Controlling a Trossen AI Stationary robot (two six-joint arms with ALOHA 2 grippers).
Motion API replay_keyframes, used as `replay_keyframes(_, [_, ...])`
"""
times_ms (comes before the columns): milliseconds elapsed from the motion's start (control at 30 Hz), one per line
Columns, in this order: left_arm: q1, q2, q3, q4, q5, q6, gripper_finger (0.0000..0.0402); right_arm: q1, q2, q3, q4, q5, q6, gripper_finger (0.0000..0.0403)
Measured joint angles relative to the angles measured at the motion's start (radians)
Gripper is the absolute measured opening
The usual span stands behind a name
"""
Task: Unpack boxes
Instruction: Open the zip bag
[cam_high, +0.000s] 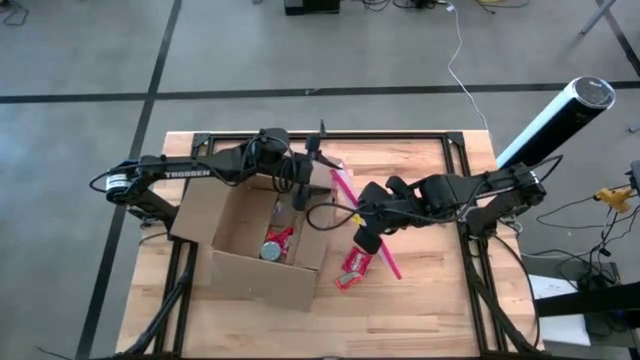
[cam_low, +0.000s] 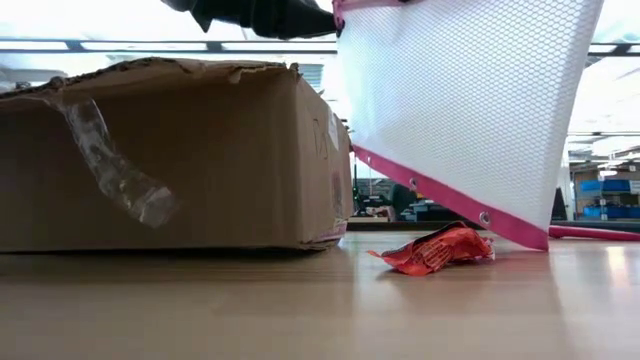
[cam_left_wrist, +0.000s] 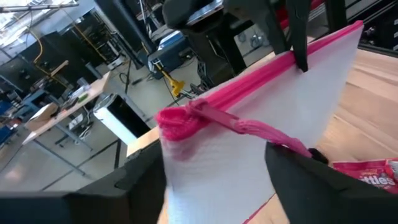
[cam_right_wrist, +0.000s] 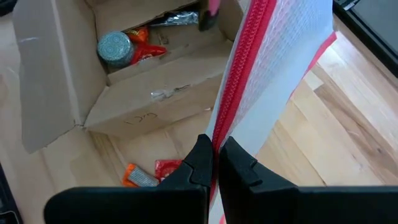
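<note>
The brown cardboard box (cam_high: 262, 282) stands open on the table's left half, its bottom on the wood (cam_low: 200, 160). A pink-edged mesh pouch (cam_low: 460, 100) hangs just right of it. My right gripper (cam_right_wrist: 216, 144) is shut on the pouch's zipper edge, beside the box's right wall (cam_high: 362, 238). My left gripper (cam_left_wrist: 211, 165) is open at the box's far right corner (cam_high: 316, 160). Its fingers stand on either side of the pouch's far zipper end (cam_left_wrist: 180, 121). My right gripper pinches the pouch's pink zipper edge (cam_right_wrist: 219, 127) between its two fingers, coming from above and slanting down. The pouch hangs below, with its low corner (cam_low: 540, 238) close to the tabletop. My left gripper: a pink strand (cam_left_wrist: 261, 130) runs from the zipper end to one finger (cam_left_wrist: 311, 163); whether they touch, I cannot tell.
A red snack packet (cam_low: 435, 248) lies on the table to the right of the box, under the pouch (cam_high: 353, 270). Inside the box are a round can (cam_right_wrist: 115, 46) and red packets (cam_right_wrist: 146, 53). A strip of clear tape (cam_low: 110, 165) hangs from the box's top edge.
</note>
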Motion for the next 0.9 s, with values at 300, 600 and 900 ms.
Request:
replay_keyframes(300, [0.001,0.000,0.000,-0.002,0.058,-0.085,0.0022,-0.006,0.000,0.000,-0.002,0.001,0.020,0.0000])
replay_keyframes(600, [0.004,0.000,0.000,-0.011,0.031,-0.113,0.0000,-0.041,-0.013,-0.002,-0.026,0.008,0.040,0.0010])
replay_keyframes(900, [0.003,0.005,0.002,-0.036,-0.001,-0.119,0.0000,-0.090,-0.066,-0.002,0.088,0.023,0.019,0.0106])
